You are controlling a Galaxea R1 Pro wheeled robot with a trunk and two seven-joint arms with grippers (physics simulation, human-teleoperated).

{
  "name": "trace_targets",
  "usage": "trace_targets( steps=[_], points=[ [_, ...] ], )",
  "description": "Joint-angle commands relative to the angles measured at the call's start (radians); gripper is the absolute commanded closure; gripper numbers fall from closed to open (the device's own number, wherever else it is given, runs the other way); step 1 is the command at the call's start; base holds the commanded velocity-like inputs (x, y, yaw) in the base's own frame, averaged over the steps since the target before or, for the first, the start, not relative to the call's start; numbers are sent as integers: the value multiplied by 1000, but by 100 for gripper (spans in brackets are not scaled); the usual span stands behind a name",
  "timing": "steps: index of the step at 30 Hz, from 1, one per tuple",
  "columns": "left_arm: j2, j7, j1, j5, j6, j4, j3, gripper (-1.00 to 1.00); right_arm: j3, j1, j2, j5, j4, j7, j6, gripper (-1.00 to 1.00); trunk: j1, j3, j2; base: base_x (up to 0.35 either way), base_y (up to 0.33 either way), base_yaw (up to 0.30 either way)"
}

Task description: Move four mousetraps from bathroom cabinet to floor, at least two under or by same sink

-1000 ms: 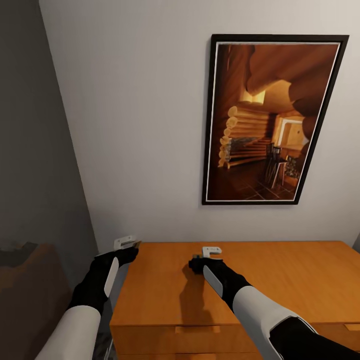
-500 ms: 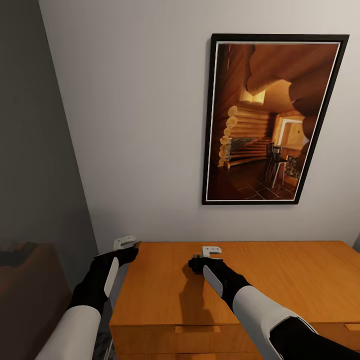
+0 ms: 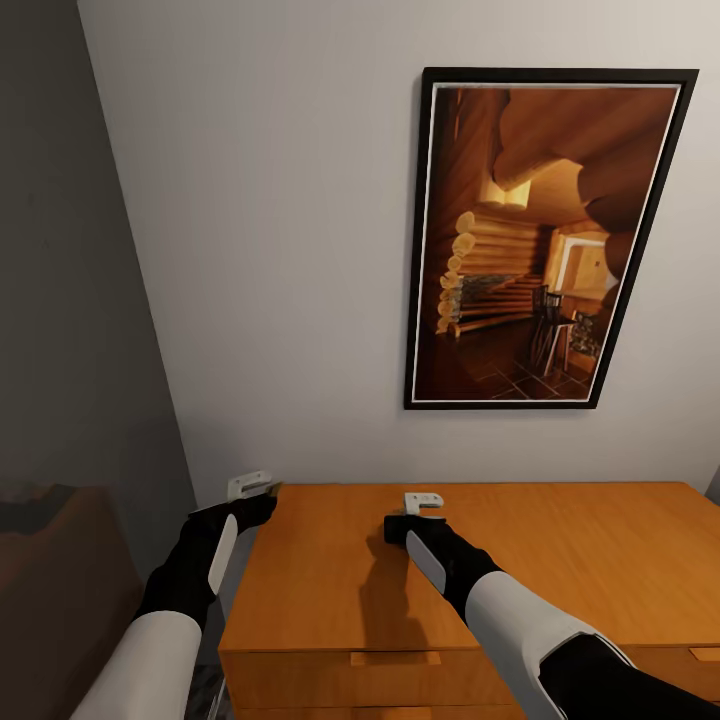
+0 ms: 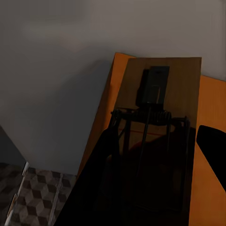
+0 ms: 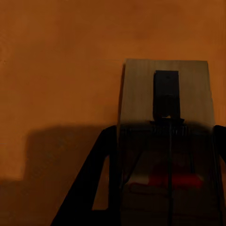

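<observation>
— How are your arms set?

— Both reach forward, black forearm sleeves below white upper shells. My left pincer (image 3: 262, 489) hangs just off the left corner of the cabinet (image 3: 560, 560); my right pincer (image 3: 397, 524) is over the cabinet's flat top, throwing a shadow on the wood under the wrist.

— Are they holding anything?

— Yes. In the left wrist view my dark fingers (image 4: 101, 179) run along both sides of a mousetrap (image 4: 160, 89), closed against its edges. The right pincer does the same with a second mousetrap (image 5: 165, 94), one finger (image 5: 96, 183) on each side of the board.

— What are the traps like?

— Flat rectangular boards of pale brown wood, each with a dark metal plate toward the far end, a coiled spring across the middle and thin wire bars running back toward me. The right one shows a red mark near my palm.

— And around you?

— The cabinet is smooth honey-orange wood with a drawer front below its top edge. Behind it, on the plain grey wall (image 3: 280, 250), hangs a black-framed picture (image 3: 540, 240) of a log-cabin interior. Below my left pincer lies the cube-patterned tile of the bathroom floor (image 4: 33, 202).
</observation>
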Motion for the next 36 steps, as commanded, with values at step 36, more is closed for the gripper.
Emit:
trace_targets(
  steps=[36],
  points=[
    [-1,-1,-1,-5,2,-2,3,100,5,0,0,-8,18,-14,4,100,0,-2,-1,0,0,0]
  ],
)
